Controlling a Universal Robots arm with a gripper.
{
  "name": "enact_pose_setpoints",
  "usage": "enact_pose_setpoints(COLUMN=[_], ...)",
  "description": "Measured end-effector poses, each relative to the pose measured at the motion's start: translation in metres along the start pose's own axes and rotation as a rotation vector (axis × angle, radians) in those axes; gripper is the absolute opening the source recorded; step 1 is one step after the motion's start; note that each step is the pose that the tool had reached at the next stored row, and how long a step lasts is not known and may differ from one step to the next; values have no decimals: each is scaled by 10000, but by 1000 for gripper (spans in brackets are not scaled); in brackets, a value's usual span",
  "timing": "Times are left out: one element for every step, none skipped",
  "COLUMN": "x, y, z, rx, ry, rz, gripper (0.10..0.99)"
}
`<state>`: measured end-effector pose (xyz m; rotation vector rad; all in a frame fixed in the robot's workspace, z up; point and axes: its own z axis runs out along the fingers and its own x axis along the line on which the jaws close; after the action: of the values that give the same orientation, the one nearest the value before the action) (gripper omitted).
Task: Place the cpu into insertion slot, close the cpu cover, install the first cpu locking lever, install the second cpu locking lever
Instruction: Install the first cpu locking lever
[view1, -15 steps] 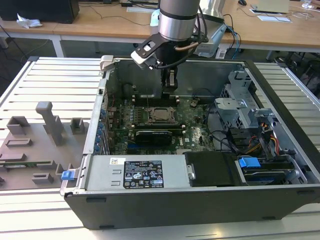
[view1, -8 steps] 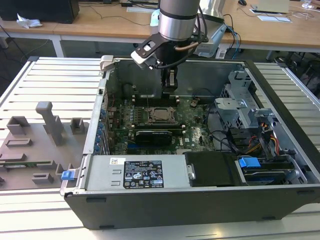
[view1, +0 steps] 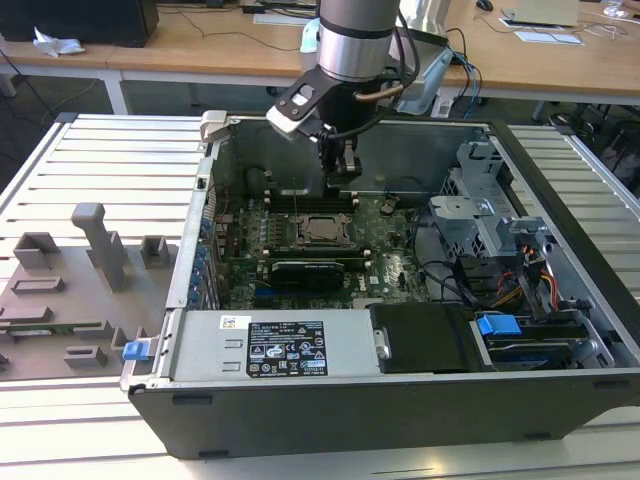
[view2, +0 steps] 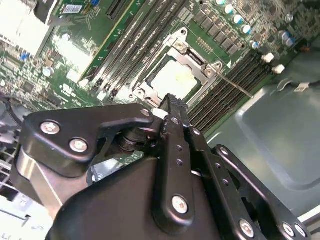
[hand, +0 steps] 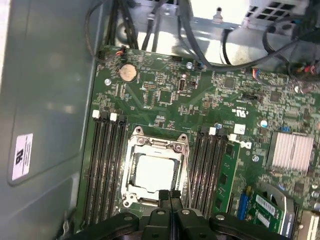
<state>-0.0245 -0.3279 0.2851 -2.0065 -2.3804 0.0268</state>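
Over one edge of the square dark metal-rimmed insertion slot (hand: 129, 197), my black gripper (hand: 170, 195) hangs pinched shut, empty. The pale silver square cpu (hand: 152, 172) sits inside, thin steel cover frame (hand: 131, 167) down; wire levers (view2: 235, 86) look unlatched.

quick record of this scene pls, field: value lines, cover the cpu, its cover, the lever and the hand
setting: open computer case, motherboard lying flat inside
cpu: seated on the motherboard, silver top showing
cpu cover: down flat, framing the cpu
locking lever: one thin rod juts past the cover's corner, across the memory slots; latched or not, cannot tell
hand: shut, nothing seen in it, tips at the cover's edge; contact cannot be told
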Motion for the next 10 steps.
enact_pose_setpoints(x=[0, 0, 0, 0, 0, 0, 0, 0, 0, 0], y=[0, 0, 0, 0, 0, 0, 0, 0, 0, 0], z=[0, 0, 0, 0, 0, 0, 0, 0, 0, 0], rx=[4, 9, 11, 15, 21, 25, 27, 29, 31, 31], ry=[-12, -26, -35, -47, -63, -75, -81, -87, -93, -96], rz=[-389, -822, -1104, -1496, -2009, -2374, -2603, -2785, -2947, -3059], gripper=[106, 106, 106, 106, 106, 106, 106, 106, 106, 106])
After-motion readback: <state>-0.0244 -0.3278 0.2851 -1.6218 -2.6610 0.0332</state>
